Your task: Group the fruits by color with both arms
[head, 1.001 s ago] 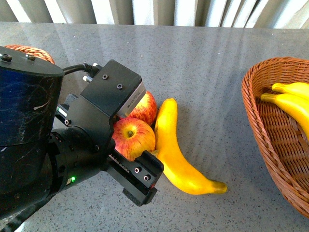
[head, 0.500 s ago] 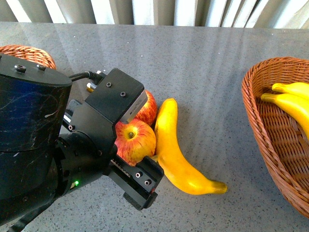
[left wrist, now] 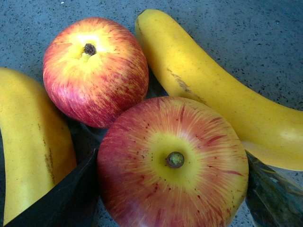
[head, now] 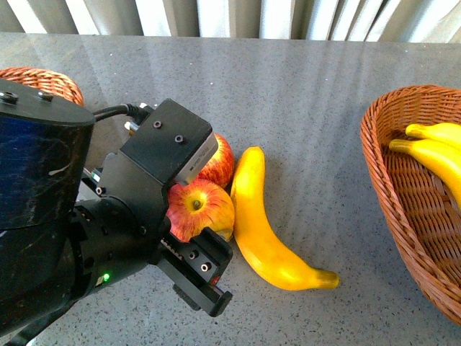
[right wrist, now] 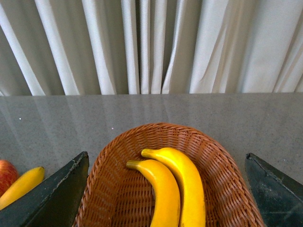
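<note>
Front view: my left arm fills the 8 o'clock corner. My left fingers are clamped on the near apple, one finger on each side of it. Can't tell if it's off the grey surface. At 1 o'clock of it sits the far apple, partly under my wrist housing. At 3 o'clock of both apples lies the loose banana, flat on the surface and up against the near apple, with its dark tip pointing to 4 o'clock.

At the 3 o'clock edge is the right basket, brown wicker. It holds the far basket banana and the near basket banana, side by side and touching. At 10 o'clock the left basket shows only its rim behind my arm, contents hidden.

Left wrist view: the near apple is stem-up between the two dark finger pads, both pads against its skin. The far apple looks to be touching it. The loose banana runs along one side of the apples. A second banana lies on the other side, close against the far apple and just beside one finger.

Right wrist view: my right fingers are spread wide apart, gripping nothing, above the right basket with both its bananas between them. A pale curtain hangs behind the surface.
</note>
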Tool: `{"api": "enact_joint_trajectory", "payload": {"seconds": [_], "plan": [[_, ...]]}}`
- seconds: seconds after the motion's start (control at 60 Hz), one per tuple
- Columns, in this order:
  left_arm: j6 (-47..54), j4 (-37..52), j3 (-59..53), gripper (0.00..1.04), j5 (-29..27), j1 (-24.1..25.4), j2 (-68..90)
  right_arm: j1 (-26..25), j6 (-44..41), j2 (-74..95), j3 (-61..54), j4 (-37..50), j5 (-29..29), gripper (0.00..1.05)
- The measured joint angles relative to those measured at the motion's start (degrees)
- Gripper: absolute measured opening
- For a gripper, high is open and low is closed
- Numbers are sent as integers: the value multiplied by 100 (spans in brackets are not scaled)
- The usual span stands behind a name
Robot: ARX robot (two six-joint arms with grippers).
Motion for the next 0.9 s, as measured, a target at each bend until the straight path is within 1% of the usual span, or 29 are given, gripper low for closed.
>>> {"api": "enact_joint_trajectory", "payload": {"seconds": [0.083, 0.15, 0.233, 0.384, 0.417, 0.567, 0.634, 0.7, 0.8, 0.901], "plan": [[-4, -35, -90, 74, 26, 70, -310, 0, 2, 0, 0, 0, 0, 96], [-4, -155, -138, 74, 35, 227, -691, 0, 2, 0, 0, 0, 2, 96], [0, -407, -190, 73, 87, 629, -1335, 0, 2, 0, 0, 0, 2, 96], [7, -610, -214, 73, 264, 1290, -1961, 0, 0, 0, 0, 0, 0, 96], [31, -638, -214, 73, 330, 1578, -2052, 0, 2, 0, 0, 0, 2, 96], [107, -675, -212, 73, 321, 2444, -1996, 0, 0, 0, 0, 0, 2, 96], [118, -684, -208, 73, 210, 2868, -1834, 0, 2, 0, 0, 0, 0, 96], [109, -651, -208, 73, 92, 3174, -1652, 0, 0, 0, 0, 0, 0, 96], [37, -566, -208, 73, -66, 3506, -1397, 0, 2, 0, 0, 0, 2, 96], [-37, -509, -208, 73, -136, 3661, -1235, 0, 0, 0, 0, 0, 0, 96]]}}
